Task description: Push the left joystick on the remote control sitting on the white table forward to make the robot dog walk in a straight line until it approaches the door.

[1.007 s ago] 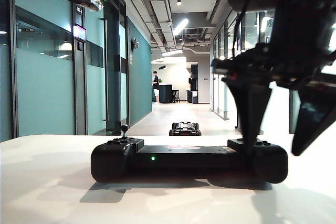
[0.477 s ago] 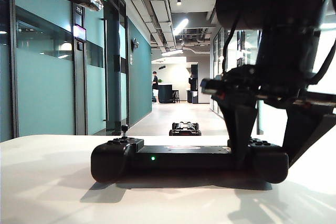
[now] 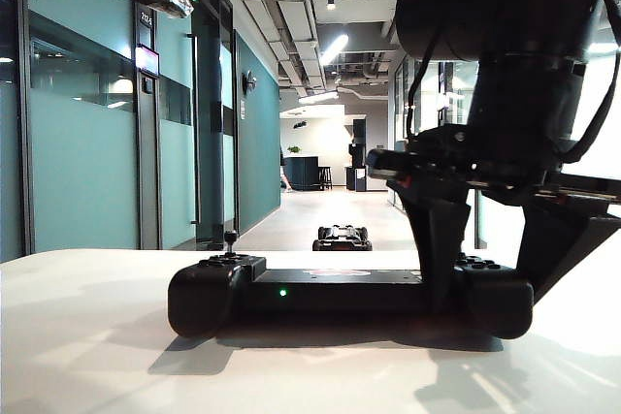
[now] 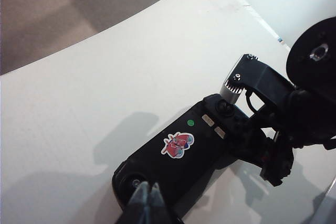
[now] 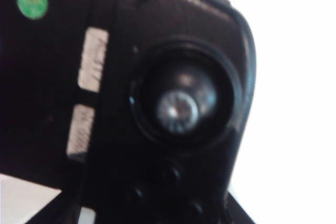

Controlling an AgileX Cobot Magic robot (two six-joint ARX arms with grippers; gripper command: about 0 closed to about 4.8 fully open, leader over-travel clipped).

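Centre frame, the remote control [image 3: 349, 300] lies on the matte white desk [image 3: 87, 356], glossy black with bulky rounded ends and a tiny green light. The right claw [image 3: 490, 273] straddles its right end, fingers spread wide on either side. The left claw [image 4: 148, 203], fingertips pinched together, hovers high above the thin, capped left joystick [image 3: 231, 242]. Beyond it, the boxy robot dog [image 3: 342, 238] sits on the corridor floor.

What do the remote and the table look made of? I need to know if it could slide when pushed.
Remote: seemingly moulded black plastic with a matte, slightly sheened shell and a sticker on top. Table: smooth matte white, perhaps laminate; soft shadows, no grain. The right gripper straddles the remote's right end, fingers open.
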